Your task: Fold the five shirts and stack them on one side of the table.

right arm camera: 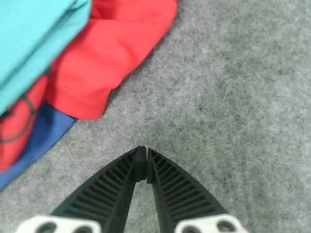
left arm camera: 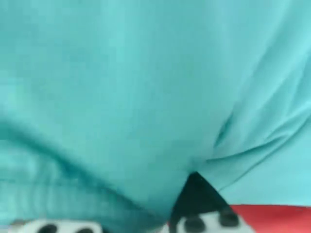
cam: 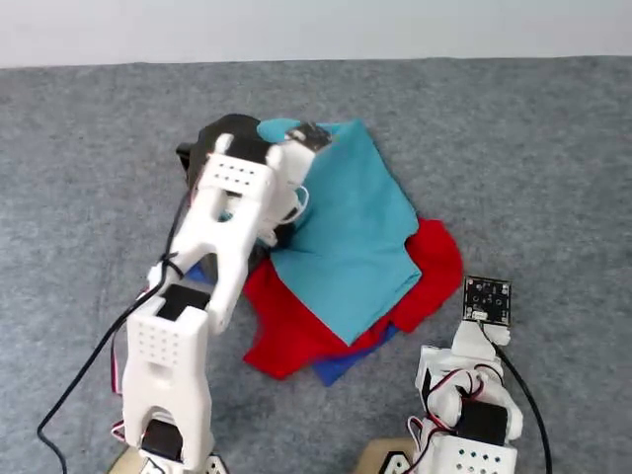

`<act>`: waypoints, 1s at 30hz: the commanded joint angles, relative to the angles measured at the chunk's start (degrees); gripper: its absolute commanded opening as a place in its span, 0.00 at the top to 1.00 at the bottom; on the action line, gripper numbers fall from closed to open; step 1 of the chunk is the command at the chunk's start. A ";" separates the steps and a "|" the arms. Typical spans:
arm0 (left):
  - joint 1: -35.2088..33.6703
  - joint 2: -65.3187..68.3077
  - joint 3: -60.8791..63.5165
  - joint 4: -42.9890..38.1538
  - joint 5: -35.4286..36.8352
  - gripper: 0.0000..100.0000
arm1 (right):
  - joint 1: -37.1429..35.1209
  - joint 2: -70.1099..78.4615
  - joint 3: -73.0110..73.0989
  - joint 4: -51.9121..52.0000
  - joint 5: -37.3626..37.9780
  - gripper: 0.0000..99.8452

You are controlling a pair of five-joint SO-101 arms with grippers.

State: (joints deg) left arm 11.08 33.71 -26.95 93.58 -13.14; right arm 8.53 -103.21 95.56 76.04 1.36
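The teal shirt is pressing right up against the left wrist camera. We are seeing soft folds in it, with a strip of the red shirt peeking out beneath. A black bit of the left gripper is poking out from under the cloth. The gripper is nearly shut and is holding the teal shirt.

From up high, the left arm is stretching out long over the table. Its end is sitting at the far left corner of the teal shirt. The right arm is folding back close to its base on the near side. The right gripper is squeezing all the way closed with nothing in it. It is hanging over bare grey table, just beside a corner of the red shirt.

The high view is giving us the whole pile in the middle of the table. Teal is lying on top, red under it, and a blue shirt at the bottom. The right wrist view is showing us a thin dark curved line on the red cloth.

The teal shirt is lying longways from far to near, leaning a little to the right, with one corner pointing toward us. The red shirt is spreading crossways under it, from near left to far right.
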 commanded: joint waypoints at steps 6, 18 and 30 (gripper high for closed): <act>-14.15 -18.20 -5.32 0.35 -0.26 1.00 | 0.48 -0.66 0.88 -1.10 -0.26 0.99; -41.41 -29.01 -5.41 0.00 -0.88 1.00 | 0.48 -0.66 0.88 -1.10 -0.26 0.99; -64.70 -33.58 -5.58 0.00 -5.19 1.00 | 0.48 -0.66 0.88 -1.10 -0.26 0.99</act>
State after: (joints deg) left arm -49.14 4.70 -29.85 93.67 -17.54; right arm 8.53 -103.21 95.56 76.04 1.36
